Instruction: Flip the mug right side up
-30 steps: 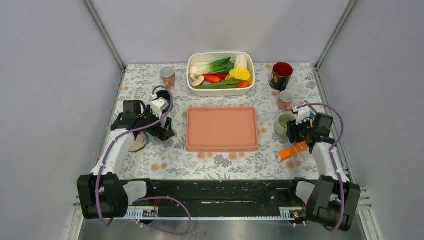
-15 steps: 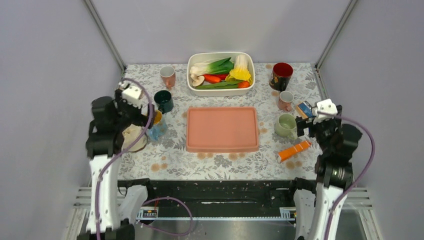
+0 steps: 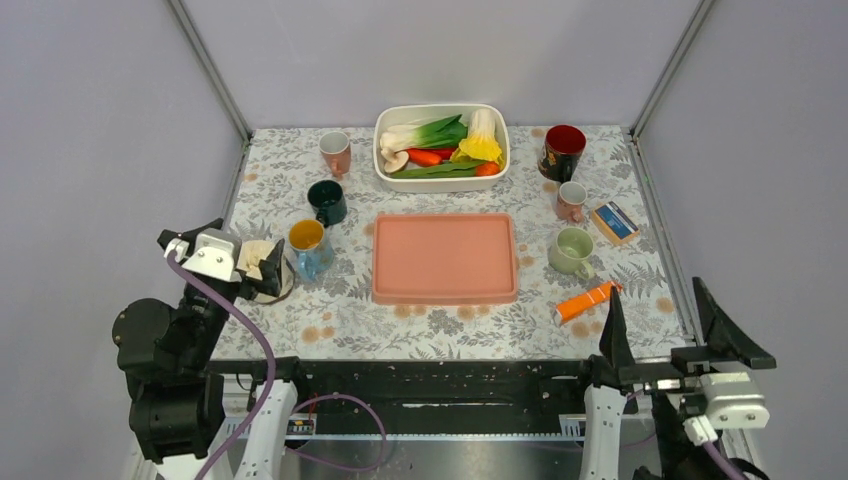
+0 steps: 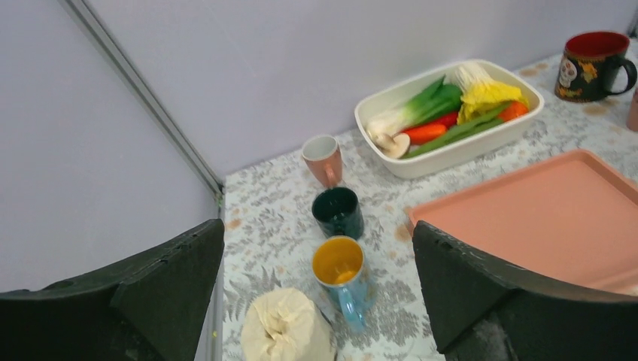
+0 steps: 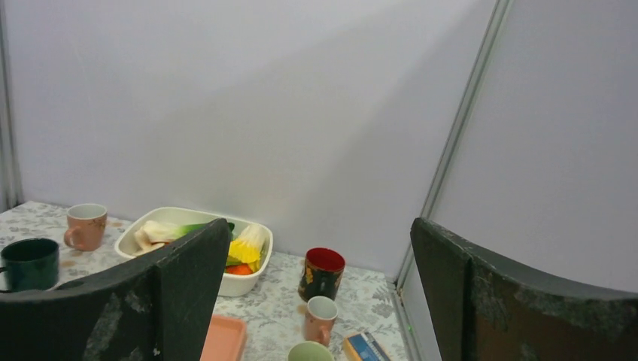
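The green mug [image 3: 571, 249] stands upright on the tabletop [image 3: 450, 325], mouth up and long axis vertical, with its handle toward the near right. It sits just beside the right edge of the pink tray [image 3: 445, 257]. The orange packet [image 3: 587, 300] lies near it on the near side. It is taken as the task's mug only because it lies closest to the right hand. No mug in view rests mouth down, so the turn appears complete.

From the right hand [image 3: 655, 295] the mug lies ahead and to the left, well apart. That hand is released, jaws wide, holding nothing, and sits high over the near right corner. The left hand [image 3: 232, 258] is likewise released and empty, at the left side of the tabletop, with the tray between it and the mug. The right arm is therefore the nearer one. Any further approach would call for a reach forward and inward, then down onto a standing body, not a lying one.
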Controlling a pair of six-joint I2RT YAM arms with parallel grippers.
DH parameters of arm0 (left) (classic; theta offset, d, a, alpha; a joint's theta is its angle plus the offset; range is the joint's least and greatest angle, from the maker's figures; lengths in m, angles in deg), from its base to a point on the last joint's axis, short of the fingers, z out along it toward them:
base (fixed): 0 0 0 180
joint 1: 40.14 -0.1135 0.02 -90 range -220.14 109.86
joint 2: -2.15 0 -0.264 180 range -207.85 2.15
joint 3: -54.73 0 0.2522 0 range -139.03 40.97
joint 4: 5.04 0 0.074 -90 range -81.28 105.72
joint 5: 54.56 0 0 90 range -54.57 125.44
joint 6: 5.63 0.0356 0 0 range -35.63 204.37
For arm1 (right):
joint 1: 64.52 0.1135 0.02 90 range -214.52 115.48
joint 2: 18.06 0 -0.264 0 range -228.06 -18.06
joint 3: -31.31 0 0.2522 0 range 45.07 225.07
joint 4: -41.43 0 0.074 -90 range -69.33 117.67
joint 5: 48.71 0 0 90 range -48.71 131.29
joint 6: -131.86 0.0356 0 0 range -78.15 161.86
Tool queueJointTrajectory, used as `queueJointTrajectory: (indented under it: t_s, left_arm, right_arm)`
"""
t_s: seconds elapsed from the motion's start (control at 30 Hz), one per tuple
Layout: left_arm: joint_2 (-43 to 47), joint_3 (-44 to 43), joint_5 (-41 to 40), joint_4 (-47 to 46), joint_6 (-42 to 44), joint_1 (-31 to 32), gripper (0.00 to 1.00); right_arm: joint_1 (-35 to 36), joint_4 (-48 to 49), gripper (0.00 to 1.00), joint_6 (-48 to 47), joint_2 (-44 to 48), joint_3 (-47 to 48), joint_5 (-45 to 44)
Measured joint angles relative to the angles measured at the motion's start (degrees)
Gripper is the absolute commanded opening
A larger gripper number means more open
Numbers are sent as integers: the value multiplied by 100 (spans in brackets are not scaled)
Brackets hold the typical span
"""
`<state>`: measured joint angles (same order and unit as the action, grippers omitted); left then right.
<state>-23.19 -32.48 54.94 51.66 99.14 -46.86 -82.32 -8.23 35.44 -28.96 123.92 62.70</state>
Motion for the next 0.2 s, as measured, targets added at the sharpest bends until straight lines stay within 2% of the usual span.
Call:
queueJointTrajectory:
  t_s: [0.2]
  left_arm:
    - [7,13,192,479,-9,0,99]
  right_arm:
    - [-52,-323,99,428,302,122,79]
